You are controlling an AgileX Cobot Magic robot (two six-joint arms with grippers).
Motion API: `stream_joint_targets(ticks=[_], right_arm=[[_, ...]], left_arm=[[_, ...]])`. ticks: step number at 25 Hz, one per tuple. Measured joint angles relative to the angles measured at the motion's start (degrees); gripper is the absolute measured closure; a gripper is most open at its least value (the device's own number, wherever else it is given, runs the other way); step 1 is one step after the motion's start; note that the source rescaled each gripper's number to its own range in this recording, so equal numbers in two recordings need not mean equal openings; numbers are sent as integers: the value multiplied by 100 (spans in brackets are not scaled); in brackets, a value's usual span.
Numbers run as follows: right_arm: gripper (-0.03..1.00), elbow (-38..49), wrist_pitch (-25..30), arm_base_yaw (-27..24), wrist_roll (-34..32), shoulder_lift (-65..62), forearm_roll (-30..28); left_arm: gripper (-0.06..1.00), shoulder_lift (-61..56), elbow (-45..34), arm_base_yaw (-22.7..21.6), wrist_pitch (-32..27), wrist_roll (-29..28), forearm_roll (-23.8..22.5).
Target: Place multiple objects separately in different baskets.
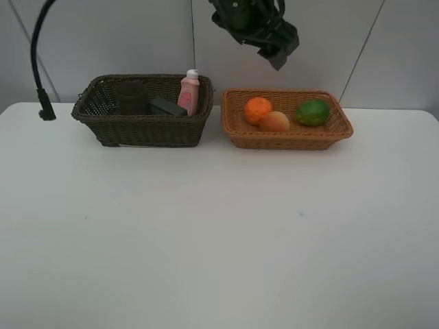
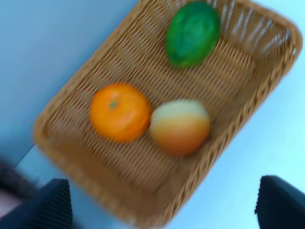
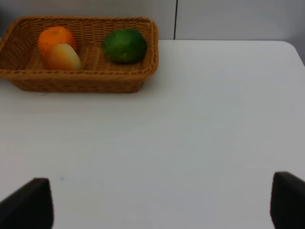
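The pink bottle (image 1: pixel 189 93) label was unreadable. Both the left end effector (image 2: pixel 162 210) and right end effector (image 3: pixel 162 207) stood wide, holding nothing.

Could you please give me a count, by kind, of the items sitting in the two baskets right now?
Fruit: 3, namely orange, peach, green fruit
Bottles: 1, pink bottle
Blocks: 1, black block
Cups: 1, dark cup
Total: 6

White table (image 1: pixel 219 240) — dark basket (image 1: pixel 143 129) beside tan basket (image 1: pixel 287 137).
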State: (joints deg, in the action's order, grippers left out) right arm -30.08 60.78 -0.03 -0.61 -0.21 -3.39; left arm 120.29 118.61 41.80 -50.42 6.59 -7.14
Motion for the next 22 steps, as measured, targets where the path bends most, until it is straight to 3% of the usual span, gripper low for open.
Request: stream_joint_targets(ticks=[4, 9, 16, 17, 22], right_arm=[[-3, 0, 0, 0, 0, 0, 0], [-3, 0, 0, 0, 0, 0, 0], [-3, 0, 0, 0, 0, 0, 0], [-3, 0, 0, 0, 0, 0, 0], [-3, 0, 0, 0, 0, 0, 0]], left_arm=[[-6, -967, -1283, -157, 67, 0, -28], [-6, -2487, -3193, -569, 754, 0, -39], [-6, -4696, -5474, -1720, 1086, 0, -25], [-6, -4696, -5474, -1720, 1086, 0, -25], [-6, -6258, -6638, -2687, 1059, 0, 250]])
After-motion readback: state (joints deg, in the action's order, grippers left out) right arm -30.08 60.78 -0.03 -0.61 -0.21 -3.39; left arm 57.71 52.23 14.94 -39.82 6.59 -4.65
